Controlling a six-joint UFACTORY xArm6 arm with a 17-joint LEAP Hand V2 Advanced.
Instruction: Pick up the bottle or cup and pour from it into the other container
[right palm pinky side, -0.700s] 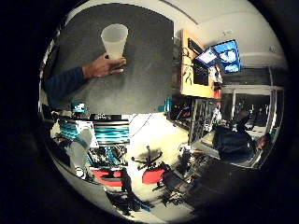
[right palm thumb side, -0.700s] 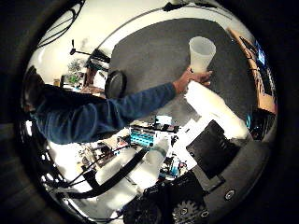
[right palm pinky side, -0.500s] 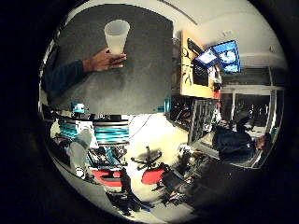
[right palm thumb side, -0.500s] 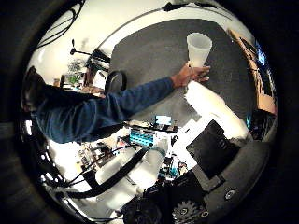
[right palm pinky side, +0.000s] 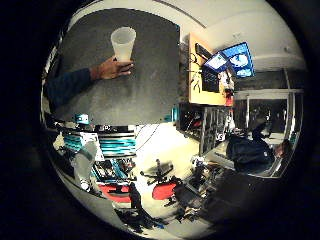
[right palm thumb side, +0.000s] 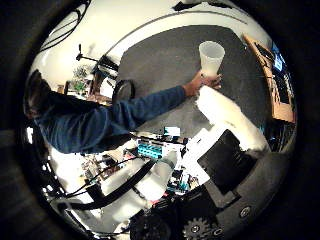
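A translucent white cup (right palm thumb side: 211, 57) stands upright on the dark grey table (right palm pinky side: 150, 75). A person's hand (right palm thumb side: 202, 82), in a blue sleeve, grips its base. My right hand (right palm thumb side: 227, 122) is well away from the table. One white finger reaches out straight toward the cup without touching it, and nothing is in my hand. The black palm part and a gear show beside it. No second container or bottle is in view.
A dark round thing (right palm thumb side: 122, 91) sits by the table's edge near the person's arm. Beside the table a wooden board (right palm pinky side: 200, 75) carries screens. Teal drawers (right palm pinky side: 117, 145) and red office chairs (right palm pinky side: 165, 190) stand on the floor below.
The person's hand has shifted the cup slightly on the table and still holds it. My hand has hardly moved.
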